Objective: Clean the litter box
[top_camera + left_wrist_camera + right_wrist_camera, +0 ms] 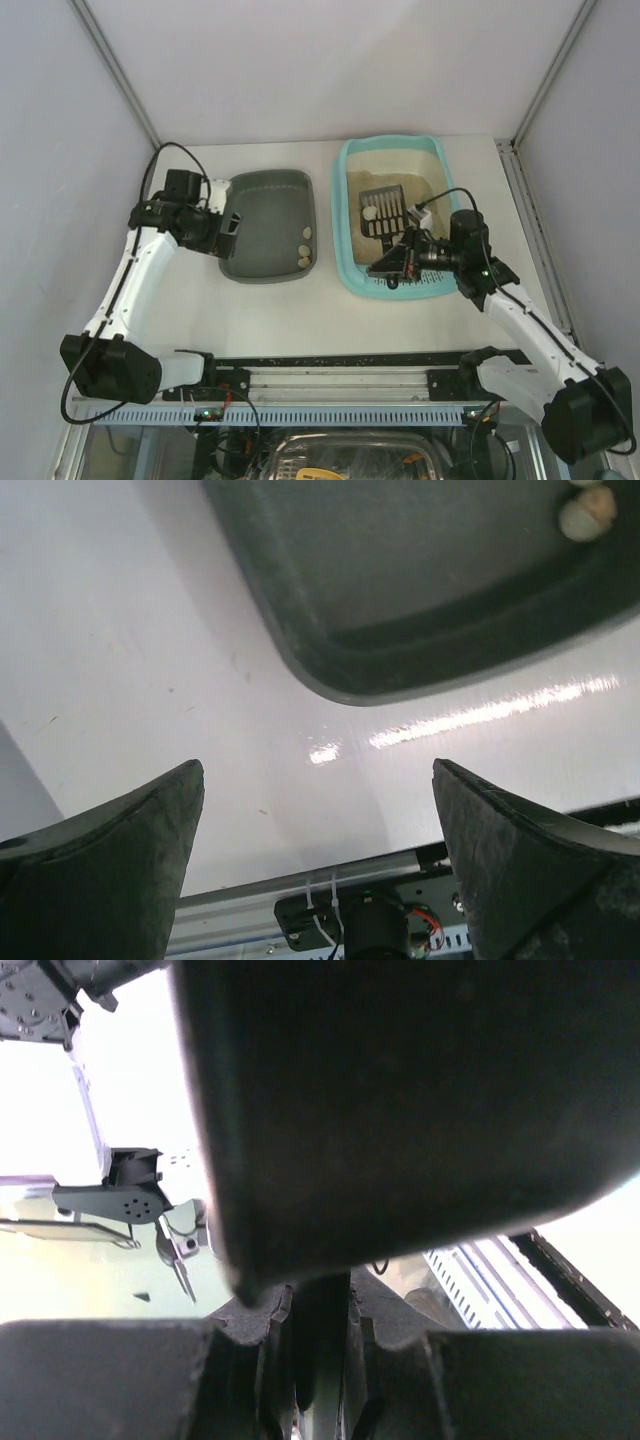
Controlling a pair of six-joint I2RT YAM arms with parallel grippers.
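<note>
Sitting on the right half of the white table (250, 320), the large light-turquoise rectangular plastic litter box (341, 220) lies with its long sides running near to far, beige sandy litter (395, 165) filling its far part and its slotted section (412, 285) at the near end. Just left of it, apart by a narrow strip of table, lies a dark grey rounded rectangular plastic tray (268, 277) with three pale lumps (305, 248) along its right side. The right gripper (393, 262) reaches in over the near end of the litter box, its fingers closed tight on the handle of a black slotted plastic scoop (382, 212). The scoop's blade lies over the litter in the middle of the box and carries a single pale lump (370, 212); whether the blade touches the litter cannot be told. From the right wrist the scoop fills most of the view as a dark shape. The left gripper (232, 224) hovers at the left edge of the grey tray, fingers (120, 860) spread wide with nothing between them.
</note>
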